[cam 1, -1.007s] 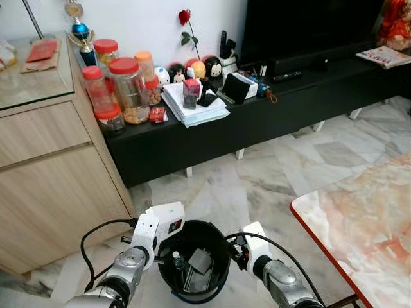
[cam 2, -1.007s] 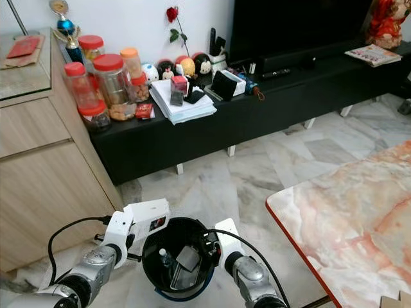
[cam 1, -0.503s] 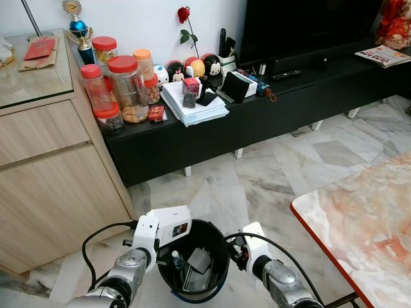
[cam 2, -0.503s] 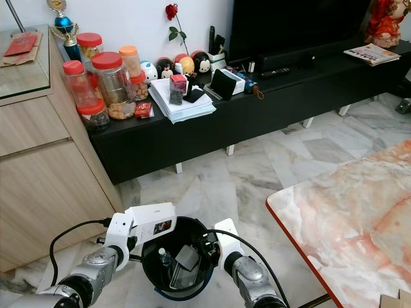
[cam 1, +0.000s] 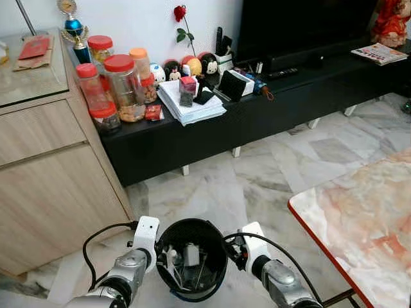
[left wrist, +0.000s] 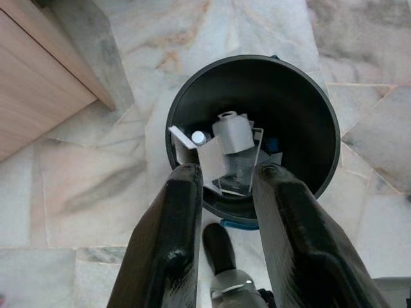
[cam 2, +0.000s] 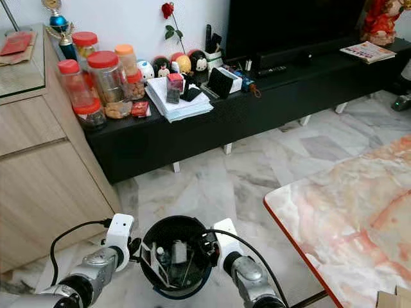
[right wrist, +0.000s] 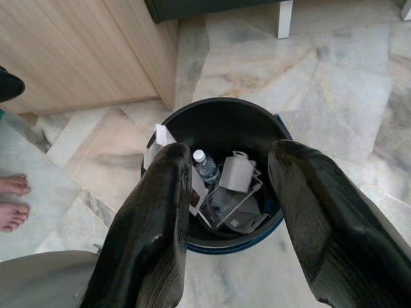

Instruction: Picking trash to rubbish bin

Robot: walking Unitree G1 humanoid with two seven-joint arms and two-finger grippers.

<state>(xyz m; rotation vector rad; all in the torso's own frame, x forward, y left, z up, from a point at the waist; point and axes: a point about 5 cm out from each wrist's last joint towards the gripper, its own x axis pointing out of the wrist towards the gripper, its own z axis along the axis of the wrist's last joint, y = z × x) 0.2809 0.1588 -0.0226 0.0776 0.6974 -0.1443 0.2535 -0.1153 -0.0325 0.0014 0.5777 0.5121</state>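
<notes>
A black round rubbish bin stands on the marble floor between my two arms. Inside it lie a small plastic bottle, a grey roll, clear plastic pieces and a white carton leaning on the inner wall. My left gripper hovers at the bin's rim, open, with nothing between its fingers. My right gripper hangs over the opposite side of the rim, fingers spread wide and empty.
A light wooden cabinet stands close on the left. A long black TV console with jars and papers runs across the back. A marble-topped table juts in on the right. A person's bare feet stand near the bin.
The white carton that my left gripper held above the bin's rim has dropped into the bin, and that gripper is now empty. The right arm has stayed put.
</notes>
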